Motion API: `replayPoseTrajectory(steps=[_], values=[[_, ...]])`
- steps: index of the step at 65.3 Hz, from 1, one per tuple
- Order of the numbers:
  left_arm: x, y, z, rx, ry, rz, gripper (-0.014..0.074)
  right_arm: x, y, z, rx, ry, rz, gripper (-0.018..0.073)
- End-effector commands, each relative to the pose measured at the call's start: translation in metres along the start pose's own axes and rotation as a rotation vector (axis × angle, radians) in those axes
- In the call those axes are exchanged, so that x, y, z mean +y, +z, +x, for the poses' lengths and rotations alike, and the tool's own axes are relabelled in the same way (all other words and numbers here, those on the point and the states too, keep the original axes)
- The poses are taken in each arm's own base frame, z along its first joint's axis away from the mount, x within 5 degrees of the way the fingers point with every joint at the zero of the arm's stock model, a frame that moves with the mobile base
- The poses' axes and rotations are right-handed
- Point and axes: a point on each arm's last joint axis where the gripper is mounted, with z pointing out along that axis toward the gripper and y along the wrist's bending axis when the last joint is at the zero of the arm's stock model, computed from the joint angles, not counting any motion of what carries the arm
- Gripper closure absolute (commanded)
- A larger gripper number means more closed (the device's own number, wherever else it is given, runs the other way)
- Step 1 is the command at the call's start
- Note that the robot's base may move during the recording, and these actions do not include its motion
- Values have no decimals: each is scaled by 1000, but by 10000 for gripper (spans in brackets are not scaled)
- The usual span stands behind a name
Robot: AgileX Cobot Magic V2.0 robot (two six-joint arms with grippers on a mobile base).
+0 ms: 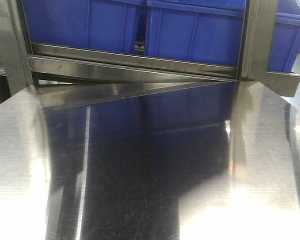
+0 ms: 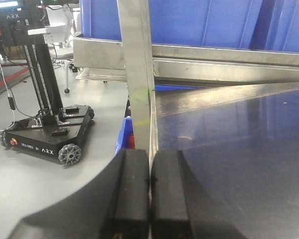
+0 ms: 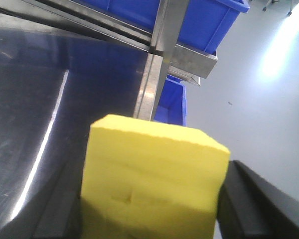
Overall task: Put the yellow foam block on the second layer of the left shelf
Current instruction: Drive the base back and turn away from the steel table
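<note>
The yellow foam block fills the lower middle of the right wrist view, squeezed between the two black fingers of my right gripper, which is shut on it. It hangs over the shiny steel shelf surface, near an upright steel post. In the left wrist view my left gripper is shut, pads touching with nothing between them, lined up with the shelf's left corner post. Neither gripper nor the block shows in the front view.
Blue plastic bins stand on the steel layer above the reflective shelf surface. Steel rails and posts frame the shelf. A black wheeled robot base sits on the floor at left. Another blue bin lies lower down.
</note>
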Motion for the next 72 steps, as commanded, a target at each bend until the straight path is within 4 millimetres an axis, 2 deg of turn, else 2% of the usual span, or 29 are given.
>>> replayPoseTrajectory(steps=[1,72], values=[[-2,0,0,-72,-7,25,460,-3,-4,-15,-97,-15,15,236],[-2,0,0,-72,-7,27,460,-2,-2,-14,-86,-16,13,236]])
